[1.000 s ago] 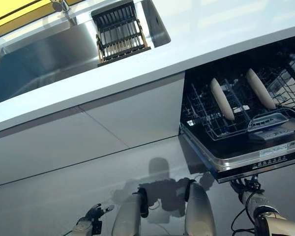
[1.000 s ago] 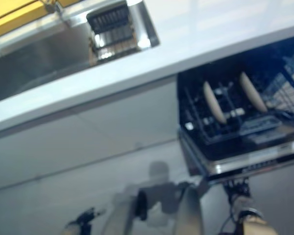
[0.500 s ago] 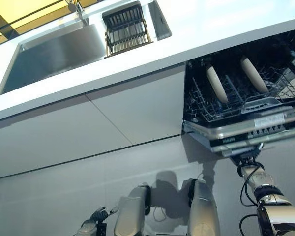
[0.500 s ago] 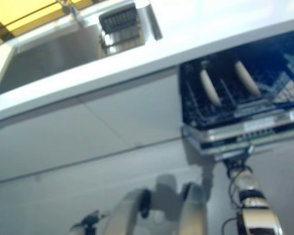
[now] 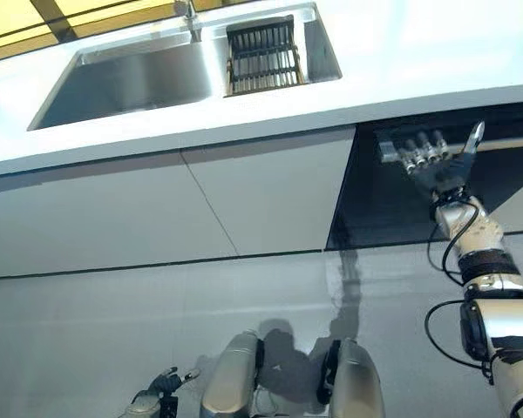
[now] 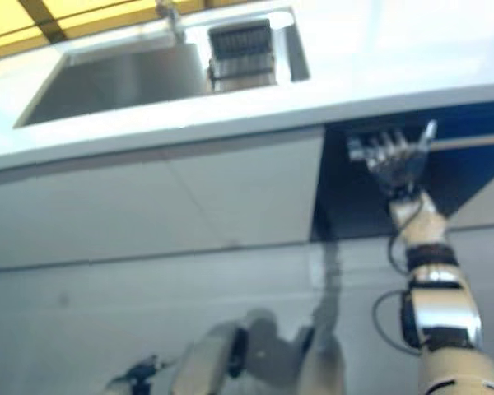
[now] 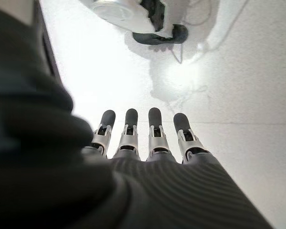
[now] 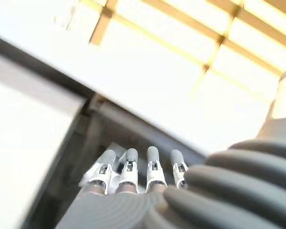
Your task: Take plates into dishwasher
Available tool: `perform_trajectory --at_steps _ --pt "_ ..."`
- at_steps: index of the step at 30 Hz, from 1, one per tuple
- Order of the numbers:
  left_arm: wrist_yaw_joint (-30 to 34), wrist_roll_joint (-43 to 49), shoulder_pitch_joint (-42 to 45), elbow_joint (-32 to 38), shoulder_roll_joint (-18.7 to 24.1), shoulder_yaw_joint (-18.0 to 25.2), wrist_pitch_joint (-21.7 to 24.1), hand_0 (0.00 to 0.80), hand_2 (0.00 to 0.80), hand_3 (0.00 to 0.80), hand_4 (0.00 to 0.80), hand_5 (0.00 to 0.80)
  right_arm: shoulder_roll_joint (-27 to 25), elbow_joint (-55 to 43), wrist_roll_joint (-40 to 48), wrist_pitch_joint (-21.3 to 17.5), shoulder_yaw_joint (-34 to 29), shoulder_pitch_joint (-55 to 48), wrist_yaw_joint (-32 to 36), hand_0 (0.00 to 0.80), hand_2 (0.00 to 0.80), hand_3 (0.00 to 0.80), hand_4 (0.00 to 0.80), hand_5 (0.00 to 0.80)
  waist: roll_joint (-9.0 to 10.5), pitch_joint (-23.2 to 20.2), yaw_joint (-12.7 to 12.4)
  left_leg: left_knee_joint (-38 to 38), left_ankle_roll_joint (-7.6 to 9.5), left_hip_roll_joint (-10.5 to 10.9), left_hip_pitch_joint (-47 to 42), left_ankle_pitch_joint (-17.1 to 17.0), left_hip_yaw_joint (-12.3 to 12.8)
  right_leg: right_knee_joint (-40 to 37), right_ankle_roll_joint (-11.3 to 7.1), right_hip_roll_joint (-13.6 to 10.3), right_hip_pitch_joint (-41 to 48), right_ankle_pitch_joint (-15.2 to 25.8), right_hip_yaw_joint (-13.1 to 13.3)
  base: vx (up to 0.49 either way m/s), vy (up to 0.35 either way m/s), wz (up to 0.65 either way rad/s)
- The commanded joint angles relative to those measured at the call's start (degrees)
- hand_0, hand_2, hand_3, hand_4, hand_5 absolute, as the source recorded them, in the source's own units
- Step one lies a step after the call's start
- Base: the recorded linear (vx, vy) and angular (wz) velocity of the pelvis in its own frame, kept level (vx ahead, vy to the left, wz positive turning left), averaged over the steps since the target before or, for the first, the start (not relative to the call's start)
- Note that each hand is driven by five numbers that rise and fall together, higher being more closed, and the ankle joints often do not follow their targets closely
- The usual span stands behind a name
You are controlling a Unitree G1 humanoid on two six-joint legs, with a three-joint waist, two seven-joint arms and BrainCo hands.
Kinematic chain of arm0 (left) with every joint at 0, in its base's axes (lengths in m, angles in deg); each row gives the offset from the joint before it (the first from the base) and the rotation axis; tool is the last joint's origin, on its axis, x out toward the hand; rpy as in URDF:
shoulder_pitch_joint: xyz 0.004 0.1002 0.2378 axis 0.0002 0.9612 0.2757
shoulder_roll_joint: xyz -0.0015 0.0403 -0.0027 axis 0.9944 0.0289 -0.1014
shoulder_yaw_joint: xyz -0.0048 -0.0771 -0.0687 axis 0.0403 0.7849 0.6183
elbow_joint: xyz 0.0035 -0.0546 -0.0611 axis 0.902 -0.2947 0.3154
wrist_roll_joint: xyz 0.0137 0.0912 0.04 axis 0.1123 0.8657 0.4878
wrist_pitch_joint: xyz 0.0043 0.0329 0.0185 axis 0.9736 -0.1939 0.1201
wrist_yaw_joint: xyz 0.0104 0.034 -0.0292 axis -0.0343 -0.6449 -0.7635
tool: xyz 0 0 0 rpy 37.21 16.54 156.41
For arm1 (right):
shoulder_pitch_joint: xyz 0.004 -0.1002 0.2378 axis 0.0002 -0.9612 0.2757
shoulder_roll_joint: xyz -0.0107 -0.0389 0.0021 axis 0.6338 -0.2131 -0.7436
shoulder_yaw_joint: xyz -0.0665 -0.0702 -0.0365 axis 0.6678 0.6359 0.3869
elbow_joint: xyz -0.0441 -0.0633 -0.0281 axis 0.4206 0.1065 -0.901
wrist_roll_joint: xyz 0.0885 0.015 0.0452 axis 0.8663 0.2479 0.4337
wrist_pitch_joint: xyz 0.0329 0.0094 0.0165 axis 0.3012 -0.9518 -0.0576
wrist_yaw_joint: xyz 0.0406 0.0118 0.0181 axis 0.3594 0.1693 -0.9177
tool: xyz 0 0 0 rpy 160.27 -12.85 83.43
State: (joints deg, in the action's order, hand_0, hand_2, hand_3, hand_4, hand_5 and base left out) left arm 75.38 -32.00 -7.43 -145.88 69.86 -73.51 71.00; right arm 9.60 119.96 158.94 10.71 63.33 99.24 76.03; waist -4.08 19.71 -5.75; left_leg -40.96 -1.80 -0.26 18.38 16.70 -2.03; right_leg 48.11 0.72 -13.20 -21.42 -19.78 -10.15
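Observation:
The dishwasher (image 5: 392,200) shows as a dark front under the white counter (image 5: 418,52), at the right. My right hand (image 5: 436,165) is raised against its upper edge, fingers (image 5: 411,153) straight and flat on it, thumb pointing up. In the right wrist view the same fingers (image 8: 128,164) reach straight toward the dark gap under the counter. No plate is in view; the rack is hidden. My left hand (image 5: 163,383) hangs low at the bottom left, fingers (image 7: 155,121) straight over the floor, holding nothing.
A steel sink (image 5: 131,74) is set in the counter at the left, with a dark slatted drying rack (image 5: 261,57) beside it. Grey cabinet fronts (image 5: 261,192) run under the counter left of the dishwasher.
The dishwasher door has swung up from lying open to nearly shut, my right hand rising with it. The rack and its two plates have gone from sight. The camera has shifted too.

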Motion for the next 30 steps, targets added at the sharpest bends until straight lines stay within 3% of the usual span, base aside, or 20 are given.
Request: perform_trajectory --at_steps 1,4,7,11,15,18,21,26,30 --pt "0.8 2.5 0.9 -2.4 2.7 -0.7 2.2 0.0 0.0 0.0 0.0 0.0 -1.9 4.6 -12.5 0.7 0.5 1.3 -2.8 0.0 0.0 0.0 0.0 0.0 2.15 -4.8 0.0 3.2 3.66 -0.7 -2.1 -3.7 3.7 -11.7 0.94 1.0 7.2 9.1 2.4 0.024 0.012 -0.06" --pt "1.3 2.2 0.6 -3.2 2.5 -0.8 3.3 0.0 0.0 0.0 0.0 0.0 -2.2 9.3 -25.9 1.2 2.9 -1.7 -4.2 0.0 0.0 0.0 0.0 0.0 2.7 -5.8 0.5 12.1 2.65 -1.4 -6.0 -7.7 4.9 -20.0 -0.4 1.8 10.7 12.3 2.0 0.017 0.002 -0.09" --pt "2.0 1.7 0.2 -3.9 2.5 -0.9 3.6 0.0 0.0 0.0 0.0 0.0 -1.9 11.0 -39.1 1.6 8.4 -8.5 -4.8 0.0 0.0 0.0 0.0 0.0 3.78 -8.3 1.4 24.9 1.09 -1.8 -11.6 -13.2 5.6 -33.9 -2.59 3.3 16.4 17.5 1.9 0.062 -0.013 -0.14" --pt "2.8 0.8 -0.4 -4.5 2.4 -0.4 3.9 0.0 0.0 0.0 0.0 0.0 0.1 9.6 -47.1 0.4 11.6 -15.8 -5.1 0.0 0.0 0.0 0.0 0.0 4.45 -11.0 2.5 34.1 0.3 -2.2 -15.4 -16.9 5.9 -42.2 -4.29 4.1 19.6 21.7 2.5 0.049 0.015 -0.08" --pt "2.1 0.7 -0.8 -4.9 1.3 0.6 3.6 0.0 0.0 0.0 0.0 0.0 6.6 7.2 -52.4 -4.7 12.1 -29.7 -6.6 0.0 0.0 0.0 0.0 0.0 4.91 -13.9 3.6 43.6 -0.17 -2.9 -18.9 -20.1 6.9 -49.3 -6.04 4.3 21.8 25.2 1.2 0.006 0.003 0.01" --pt "1.1 2.5 -1.4 -5.6 0.1 0.9 2.7 0.0 0.0 0.0 0.0 0.0 13.0 8.0 -53.1 -7.2 12.3 -36.7 -8.3 0.0 0.0 0.0 0.0 0.0 5.33 -15.6 3.9 46.0 -0.26 -2.6 -19.2 -20.7 6.1 -52.2 -6.34 5.1 22.8 26.3 0.5 0.016 -0.005 -0.01" --pt "0.6 4.9 -2.0 -7.7 -1.3 1.2 2.0 0.0 0.0 0.0 0.0 0.0 19.0 10.6 -50.9 -7.4 12.5 -40.2 -11.3 0.0 0.0 0.0 0.0 0.0 5.81 -16.6 4.6 46.0 0.16 -2.6 -19.6 -20.4 6.4 -51.7 -6.02 5.4 22.9 25.7 0.7 0.047 -0.009 -0.03" --pt "1.9 7.5 -2.7 -9.8 -6.2 -0.7 2.4 0.0 0.0 0.0 0.0 0.0 25.5 17.6 -53.2 -4.8 11.9 -43.3 -11.9 0.0 0.0 0.0 0.0 0.0 5.72 -17.6 5.1 46.0 0.64 -2.7 -20.8 -19.4 7.0 -51.9 -5.73 5.6 24.2 24.9 0.6 0.078 -0.001 0.0" --pt "2.1 8.1 -2.4 -10.5 -8.4 -2.6 2.6 0.0 0.0 0.0 0.0 0.0 27.1 19.8 -57.4 -2.3 13.7 -43.4 -12.1 0.0 0.0 0.0 0.0 0.0 5.55 -17.9 4.9 46.0 0.78 -2.5 -21.7 -18.9 6.6 -52.3 -5.81 5.6 25.3 24.6 0.4 0.04 0.008 0.0"
